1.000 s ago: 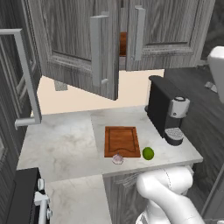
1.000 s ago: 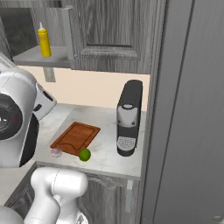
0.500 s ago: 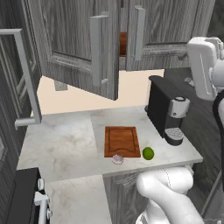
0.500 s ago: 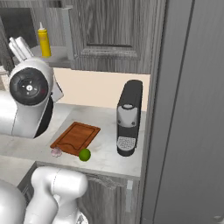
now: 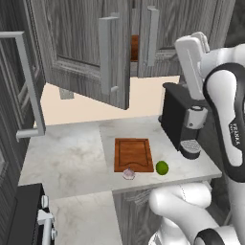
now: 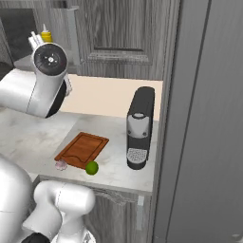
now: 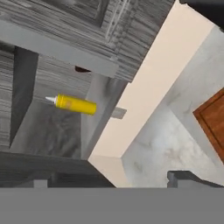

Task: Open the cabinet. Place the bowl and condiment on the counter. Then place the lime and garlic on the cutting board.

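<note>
The cabinet (image 5: 81, 48) hangs over the counter (image 5: 72, 158) with both doors ajar. Through the gap between them a strip of the red-brown bowl (image 5: 135, 47) shows. The yellow condiment (image 7: 75, 104) stands on the grey inner shelf, and its cap peeks over my arm in the right base view (image 6: 46, 35). Below, the cutting board (image 5: 133, 154) lies bare, with the garlic (image 5: 128, 173) at its front edge and the lime (image 5: 162, 167) to its right. My gripper (image 7: 114, 183) is open and holds nothing. It is raised level with the cabinet and faces the shelf from a distance.
A black coffee machine (image 5: 182, 119) stands right of the board, against a tall grey panel (image 6: 204, 118). The left cabinet door with its bar handle (image 5: 107, 52) juts out over the counter. Another door with a long handle (image 5: 28, 81) stands closed at far left.
My arm has swung up and in toward the cabinet, from the picture's edge to beside the doors. Doors, board, lime and garlic have not moved.
</note>
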